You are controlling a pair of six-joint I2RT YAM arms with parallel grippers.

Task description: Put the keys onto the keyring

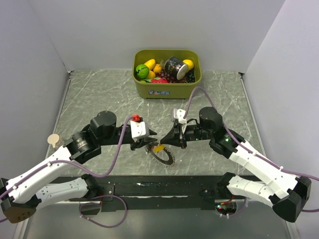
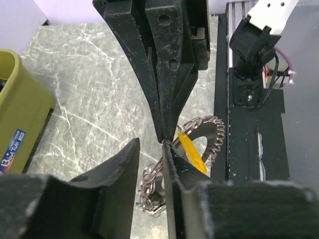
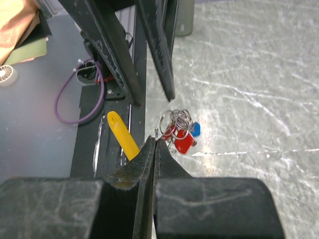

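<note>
Keyring (image 1: 167,160): large grey metal ring with a coiled rim, tilted rather than flat, toward the table's 6 o'clock edge.
Yellow key (image 1: 158,148): long yellow tag at the keyring's 11 o'clock rim, possibly threaded on.
Red and blue keys (image 3: 184,142): bunched on small silver rings, lying at the keyring's 10 o'clock.

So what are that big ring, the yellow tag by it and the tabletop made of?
The keyring looks like bare metal: silvery-grey, glinting, its rim a wire coil. The yellow tag looks plastic: smooth, evenly coloured, faintly glossy. The tabletop shows grey marble veining; real stone or printed sheet, I can't tell.
</note>
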